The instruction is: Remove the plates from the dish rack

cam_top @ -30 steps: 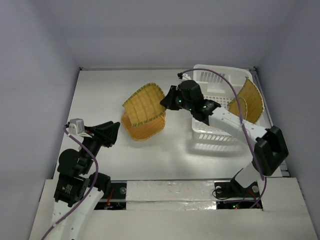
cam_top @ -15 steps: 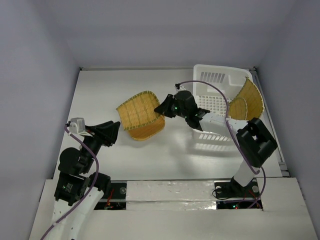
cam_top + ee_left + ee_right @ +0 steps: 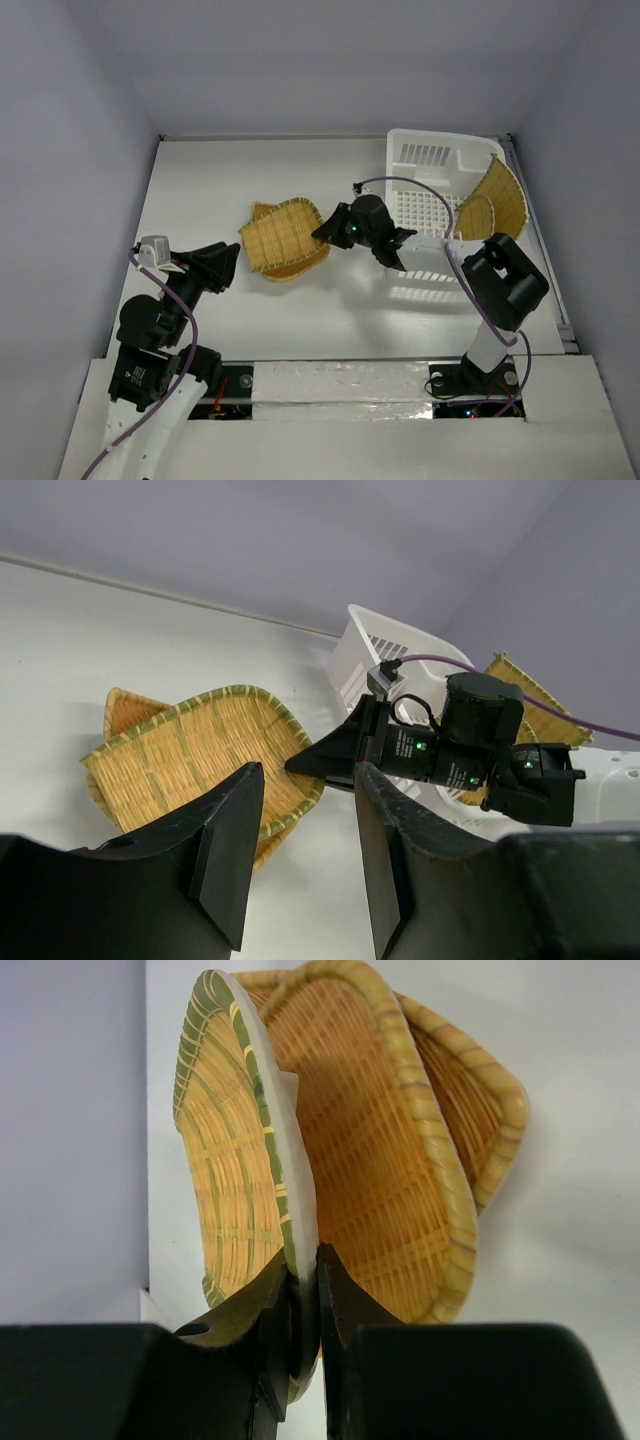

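Between the fingers of the right claw sits the rim of a green-edged plate. The claw is pinched narrow on that rim, and in its own wrist view a dark tip presses each face of the weave. The plate reaches straight out ahead of the claw, tilted, its hollow side up in the top view.

Just beyond and under it, two orange plates lie nested on the tabletop. A corner of the lower one pokes out on the far side. From the wrist they stand close beside the held plate; whether they touch it I cannot tell.

Behind the right claw, past its wrist, stands the white rack. Two racked plates lean upright at the end of it farthest from the claw.

Well apart from all this, the left claw hangs over bare tabletop with its fingers spread wide and nothing between them. It points toward the green-edged plate and the right claw, with the rack beyond.
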`<state>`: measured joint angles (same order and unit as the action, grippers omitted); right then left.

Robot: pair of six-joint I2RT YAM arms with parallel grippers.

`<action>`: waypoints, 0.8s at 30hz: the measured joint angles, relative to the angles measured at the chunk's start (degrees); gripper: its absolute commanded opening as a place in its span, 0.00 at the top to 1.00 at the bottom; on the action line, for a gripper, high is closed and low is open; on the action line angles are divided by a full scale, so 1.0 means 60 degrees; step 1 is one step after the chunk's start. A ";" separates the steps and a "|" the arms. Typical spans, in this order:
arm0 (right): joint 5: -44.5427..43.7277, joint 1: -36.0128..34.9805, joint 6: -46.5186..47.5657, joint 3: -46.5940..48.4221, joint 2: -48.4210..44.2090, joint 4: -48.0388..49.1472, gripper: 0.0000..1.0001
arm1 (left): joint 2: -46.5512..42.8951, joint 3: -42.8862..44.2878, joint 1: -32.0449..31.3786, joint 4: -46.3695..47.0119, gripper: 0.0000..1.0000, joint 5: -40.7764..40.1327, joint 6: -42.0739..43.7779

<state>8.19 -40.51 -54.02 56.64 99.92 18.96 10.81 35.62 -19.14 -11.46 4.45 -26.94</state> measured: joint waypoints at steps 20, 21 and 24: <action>-0.0667 0.0000 0.0568 -0.0011 -0.0135 -0.0874 0.08 | 0.0000 0.0000 0.0000 -0.0007 0.62 -0.0004 0.0000; -0.0783 0.0000 0.0685 0.0091 -0.0193 -0.1053 0.07 | 0.0000 0.0000 0.0000 -0.0007 0.62 -0.0004 0.0000; -0.1315 -0.0011 0.1173 0.0601 -0.0317 -0.1847 0.05 | 0.0000 0.0000 0.0000 -0.0007 0.62 -0.0004 0.0000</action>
<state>0.30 -40.58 -46.98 60.25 98.02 7.88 10.81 35.62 -19.14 -11.51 4.43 -26.94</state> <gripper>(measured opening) 0.942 0.382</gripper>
